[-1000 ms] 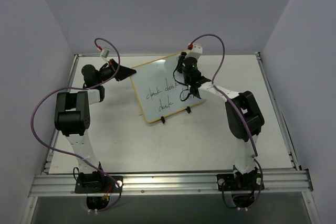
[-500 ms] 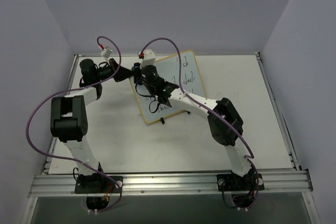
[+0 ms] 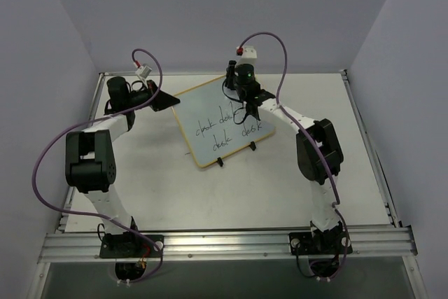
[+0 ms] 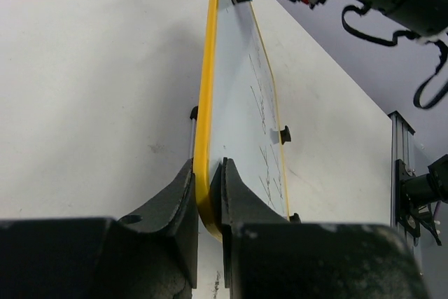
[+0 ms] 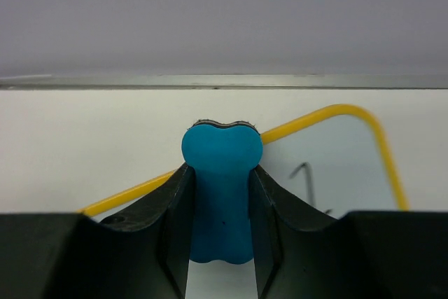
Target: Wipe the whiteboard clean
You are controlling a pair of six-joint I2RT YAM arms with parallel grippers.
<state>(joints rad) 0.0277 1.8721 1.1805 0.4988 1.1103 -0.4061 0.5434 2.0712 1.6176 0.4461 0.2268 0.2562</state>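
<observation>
At the far left a purple cable [image 3: 52, 145] loops from the left arm, whose black left gripper [image 3: 162, 99] is seen only as a dark wedge from above. Its wrist view is clearer: the two matte black fingers [image 4: 178, 204] are drawn in narrow, pinching the rounded corner of the whiteboard [image 3: 220, 127] by its thin glossy yellow frame. That camera sees the board nearly edge-on, so most of its face is squeezed to a sliver. The board sits at the middle of the white table [image 3: 210, 194], toward the far side and turned at an angle, with two small black clip feet [image 3: 219, 162] along its near edge. Black handwriting [image 3: 224, 127] runs in two rows across the smooth white face. I can make out loops and strokes, and the word "desk" can be read more than once. At the board's far right edge is a blue bone-shaped eraser [image 5: 222, 194], smooth and rounded, its tip just over the yellow frame. The right gripper [image 3: 234, 83] holds it, the dark fingers [image 5: 171, 222] pressed against its waist on both sides; its lower end shows between them. From above, the eraser is hidden beneath that wrist. Another purple cable [image 3: 280, 68] arches over the right arm.
</observation>
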